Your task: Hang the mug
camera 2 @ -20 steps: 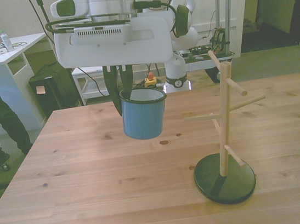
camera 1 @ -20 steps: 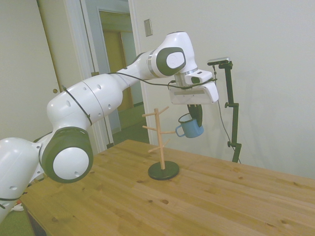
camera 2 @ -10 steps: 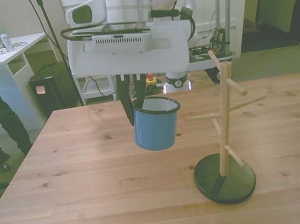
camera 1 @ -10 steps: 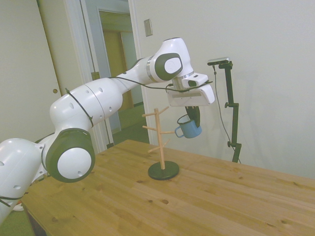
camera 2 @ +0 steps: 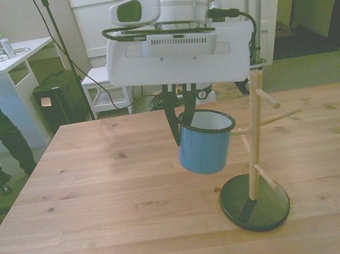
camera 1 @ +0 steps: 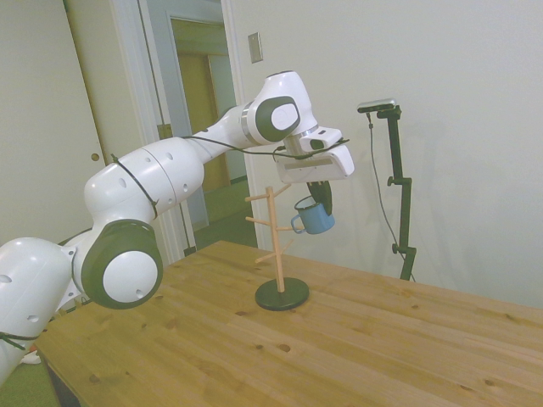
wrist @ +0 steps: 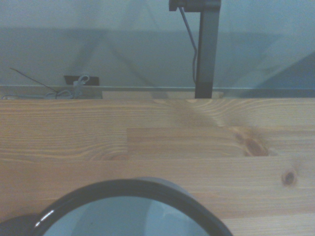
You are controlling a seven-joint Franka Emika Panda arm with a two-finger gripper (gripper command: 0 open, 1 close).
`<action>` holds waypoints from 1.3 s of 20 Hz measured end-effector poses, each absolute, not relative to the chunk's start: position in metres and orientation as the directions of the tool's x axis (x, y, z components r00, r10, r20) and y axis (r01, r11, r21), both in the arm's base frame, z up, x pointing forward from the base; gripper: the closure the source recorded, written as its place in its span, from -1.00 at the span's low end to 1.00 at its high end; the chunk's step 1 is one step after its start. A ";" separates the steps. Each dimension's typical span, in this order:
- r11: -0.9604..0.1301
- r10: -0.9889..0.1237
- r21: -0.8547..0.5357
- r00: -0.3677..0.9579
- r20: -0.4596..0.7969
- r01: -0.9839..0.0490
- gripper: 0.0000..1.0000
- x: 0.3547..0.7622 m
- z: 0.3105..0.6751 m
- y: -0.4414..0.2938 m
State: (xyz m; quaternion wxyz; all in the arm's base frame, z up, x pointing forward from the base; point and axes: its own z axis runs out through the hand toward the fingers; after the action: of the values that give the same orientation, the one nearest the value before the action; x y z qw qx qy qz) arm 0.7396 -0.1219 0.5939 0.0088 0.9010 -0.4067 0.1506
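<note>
Our dark fingers [camera 2: 181,118] pinch the rim of the small light-blue enamel mug [camera 2: 204,140], held above the wooden desk [camera 2: 103,192] beside the wooden peg tree [camera 2: 255,129]. We should align its handle with a peg.

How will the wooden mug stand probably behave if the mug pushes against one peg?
The mug stand is tall and thin, so a high push from the mug may rock it. Its wide dark base looks heavy and probably resists tipping. The thin pegs look stiff but may snap.

mug [camera 2: 204,149] light blue, white inside | rack base [camera 2: 255,201] black
</note>
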 end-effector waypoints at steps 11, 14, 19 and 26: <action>-0.694 -0.707 -0.097 0.649 0.280 -0.714 1.00 0.747 0.587 -0.088; -0.694 -0.706 -0.093 0.649 0.283 -0.714 -1.00 0.748 0.586 -0.085; -0.693 -0.706 -0.090 0.649 0.283 -0.715 -1.00 0.749 0.584 -0.084; -0.686 -0.713 -0.088 0.642 0.282 -0.722 -1.00 0.749 0.582 -0.084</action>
State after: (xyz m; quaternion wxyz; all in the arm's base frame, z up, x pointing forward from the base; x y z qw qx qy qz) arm 0.7494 -0.0842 0.5821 0.0165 0.9061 -0.3960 0.1484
